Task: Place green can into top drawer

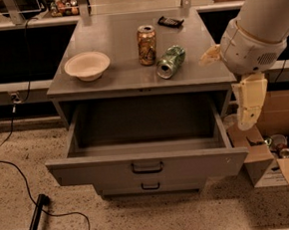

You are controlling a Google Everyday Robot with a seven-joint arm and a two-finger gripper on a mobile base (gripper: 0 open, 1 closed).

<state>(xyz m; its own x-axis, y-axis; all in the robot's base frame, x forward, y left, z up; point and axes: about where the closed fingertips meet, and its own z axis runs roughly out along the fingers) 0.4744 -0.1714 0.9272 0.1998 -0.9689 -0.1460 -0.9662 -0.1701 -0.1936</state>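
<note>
The green can (170, 62) lies on its side on the grey cabinet top (108, 40), silver end toward me, just right of an upright orange-gold can (147, 45). The top drawer (147, 167) is pulled wide open below, with a dark handle on its front and nothing inside. My gripper (230, 80) hangs at the cabinet's right edge, to the right of the green can and a little nearer to me. It is open and empty, one cream finger (210, 56) pointing left toward the can and the other (250, 102) pointing down.
A white bowl (87, 65) sits on the left of the top and a small black snack bar at the back. The lower drawer (150, 187) is shut. An open cardboard box (280, 158) of cans stands on the floor at the right. A black cable (18, 167) runs at the left.
</note>
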